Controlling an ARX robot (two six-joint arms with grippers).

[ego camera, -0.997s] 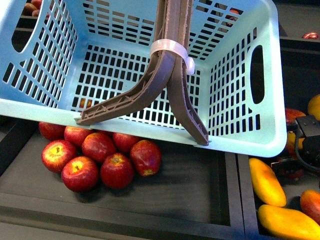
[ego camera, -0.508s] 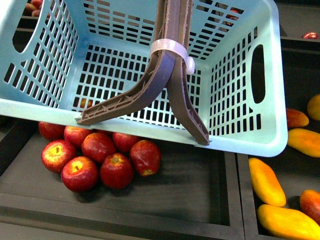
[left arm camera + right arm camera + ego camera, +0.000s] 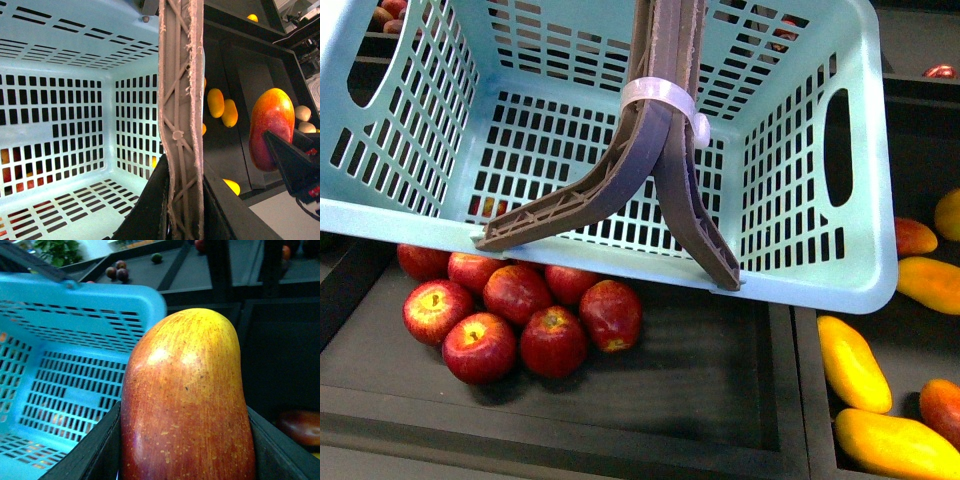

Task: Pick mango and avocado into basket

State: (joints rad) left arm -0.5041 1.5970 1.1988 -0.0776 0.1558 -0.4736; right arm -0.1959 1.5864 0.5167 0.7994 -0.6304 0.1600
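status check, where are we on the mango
Left gripper shut on basket handles. Right gripper shut on mango, held outside the basket, not yet in. Avocado not in view. Raised handles cross the opening.

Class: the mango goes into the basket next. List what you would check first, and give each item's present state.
1. Mango clamped by the right gripper: ok.
2. Mango over the basket opening: not ok, it hangs outside the wall.
3. Room on the basket floor: ok.
4. Left gripper closed on the handles: ok.
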